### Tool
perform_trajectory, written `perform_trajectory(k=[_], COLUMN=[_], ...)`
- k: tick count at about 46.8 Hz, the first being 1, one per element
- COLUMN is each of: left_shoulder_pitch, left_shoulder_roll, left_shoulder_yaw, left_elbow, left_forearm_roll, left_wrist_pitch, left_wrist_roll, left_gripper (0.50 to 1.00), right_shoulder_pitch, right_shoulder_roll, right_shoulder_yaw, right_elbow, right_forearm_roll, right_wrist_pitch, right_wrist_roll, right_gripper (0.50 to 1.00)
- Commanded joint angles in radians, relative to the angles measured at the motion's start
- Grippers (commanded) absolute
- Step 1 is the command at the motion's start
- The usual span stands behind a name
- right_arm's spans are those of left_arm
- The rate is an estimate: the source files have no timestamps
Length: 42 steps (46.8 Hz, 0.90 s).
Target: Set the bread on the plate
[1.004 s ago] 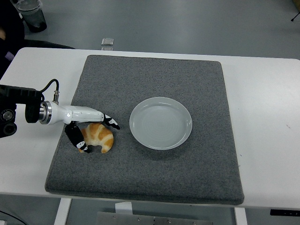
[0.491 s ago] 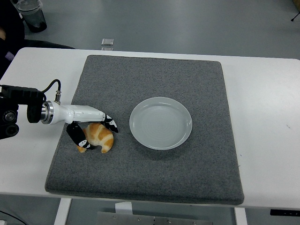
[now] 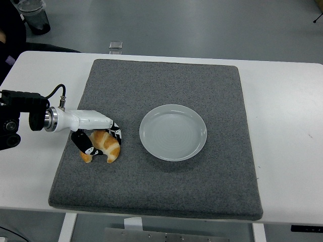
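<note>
My left hand's fingers (image 3: 89, 149) are curled over the bread (image 3: 105, 145), gripping it from above so it can lift clear. Bread sits on the grey mat (image 3: 166, 196), left of the plate (image 3: 173, 132) and apart from it. Plate is bare, ready to receive. Mat covers the white surface (image 3: 287, 141), I judge for grip.

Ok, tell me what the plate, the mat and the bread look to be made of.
Plate: probably glazed ceramic or melamine; pale, smooth, soft sheen, faint concentric rings.
Mat: looks like dark grey felt or short-pile carpet; matte, fuzzy grain, rounded corners.
Bread: croissant-shaped, golden-brown ridged crust, slightly glossy; real or a plastic replica, cannot tell. The left hand is closed around it.
</note>
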Motion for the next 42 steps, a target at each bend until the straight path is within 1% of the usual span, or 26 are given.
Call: perform_trajectory(k=[1, 6, 15, 28, 37, 42], left_shoulder_pitch=[0.001, 0.001, 0.000, -0.018, -0.086, -0.149], left_shoulder_roll=[-0.007, -0.011, -0.014, -0.009, -0.003, 0.005], left_shoulder_yaw=[0.000, -0.002, -0.008, -0.014, -0.023, -0.026], left_elbow=[0.001, 0.001, 0.012, 0.011, 0.009, 0.006], left_forearm_roll=[0.002, 0.002, 0.000, -0.015, -0.026, -0.058], left_wrist_pitch=[0.001, 0.004, 0.036, 0.035, 0.023, 0.012], left_wrist_roll=[0.001, 0.001, -0.001, -0.004, -0.010, -0.013], left_gripper=[0.500, 0.500, 0.500, 0.500, 0.500, 0.500], right_shoulder_pitch=[0.000, 0.000, 0.000, 0.000, 0.000, 0.000], right_shoulder_roll=[0.000, 0.000, 0.000, 0.000, 0.000, 0.000], right_shoulder_yaw=[0.000, 0.000, 0.000, 0.000, 0.000, 0.000], right_elbow=[0.000, 0.000, 0.000, 0.000, 0.000, 0.000], right_forearm_roll=[0.000, 0.000, 0.000, -0.001, 0.000, -0.001], right_wrist_pitch=[0.000, -0.001, -0.001, -0.001, 0.000, -0.001], right_wrist_roll=[-0.001, 0.000, 0.000, 0.000, -0.001, 0.000], right_gripper=[0.930, 0.930, 0.930, 0.930, 0.930, 0.932])
